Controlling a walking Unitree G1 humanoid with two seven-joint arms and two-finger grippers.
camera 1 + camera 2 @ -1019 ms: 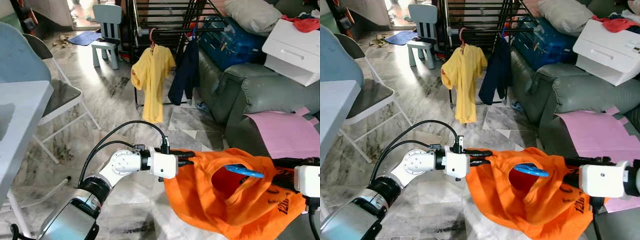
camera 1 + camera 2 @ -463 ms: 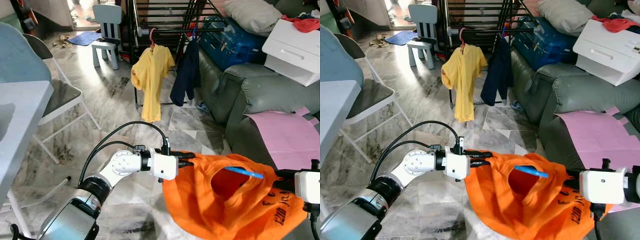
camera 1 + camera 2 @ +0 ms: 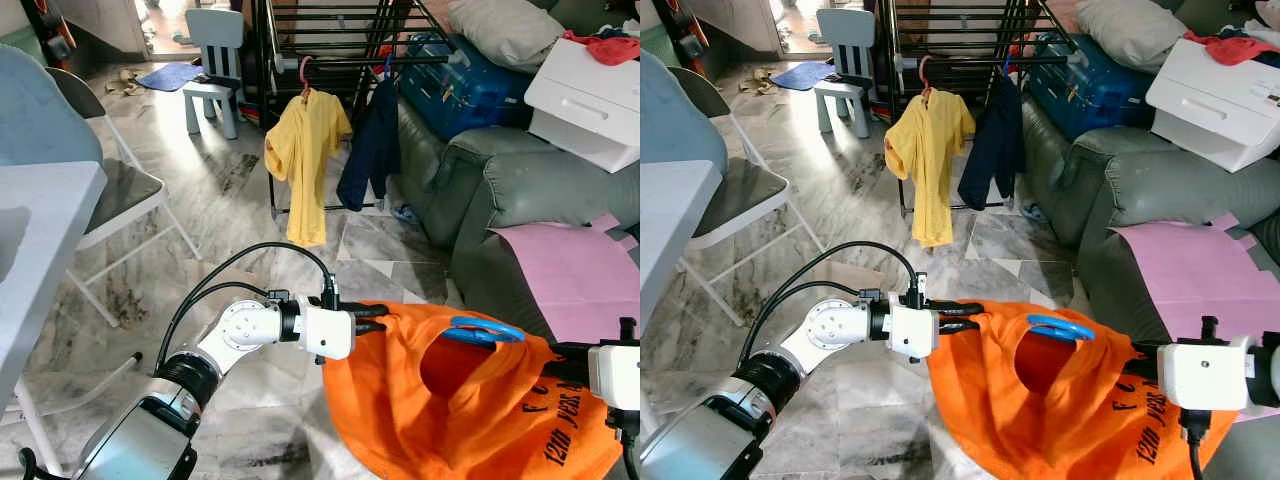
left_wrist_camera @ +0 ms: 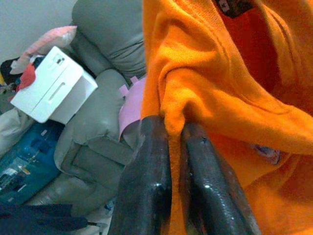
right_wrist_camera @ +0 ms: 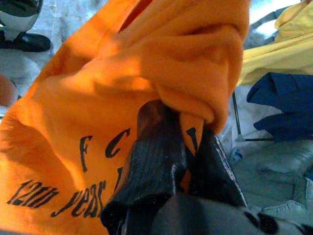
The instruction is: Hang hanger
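Your left gripper (image 4: 173,142) has its two black fingers pinched nearly together on a fold of the orange shirt (image 3: 470,420), at the shoulder edge. Your right gripper (image 5: 188,142) is doing the same thing on the other shoulder, fingers clamped tight on the cloth just above the black lettering. So you've got one shirt stretched between two grippers, held up over the marble floor (image 3: 240,190). One blue hanger (image 3: 483,331) sits inside the neck opening, its hook poking out the top. Further back there's one black drying rack (image 3: 330,40) with two garments already hung on it: a yellow shirt (image 3: 305,160) and a navy one (image 3: 372,145) right beside it. One grey sofa (image 3: 500,180) runs along your right.
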